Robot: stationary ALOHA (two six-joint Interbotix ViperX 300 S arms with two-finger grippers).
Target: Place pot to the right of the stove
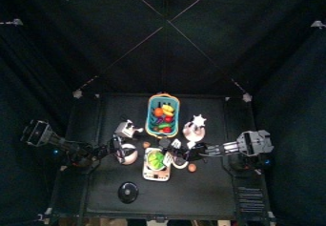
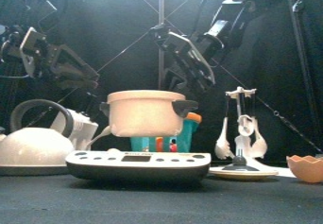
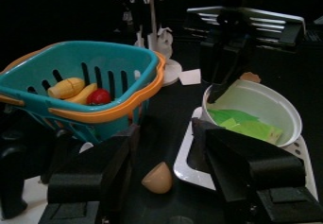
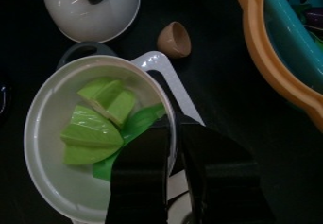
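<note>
1 pot, 1 stove, 1 kettle, 1 basket, 1 utensil rack, 2 eggshell halves.

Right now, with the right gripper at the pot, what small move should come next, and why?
Probably carry the pot a little further right, past the stove, before lowering. The right gripper is shut on the pot's rim, and in the front view the pot hangs lifted directly over the stove. The utensil stand occupies that side, so move slowly.

Teal basket of fruit, kettle, utensil rack — broken eggshell nearby
</note>
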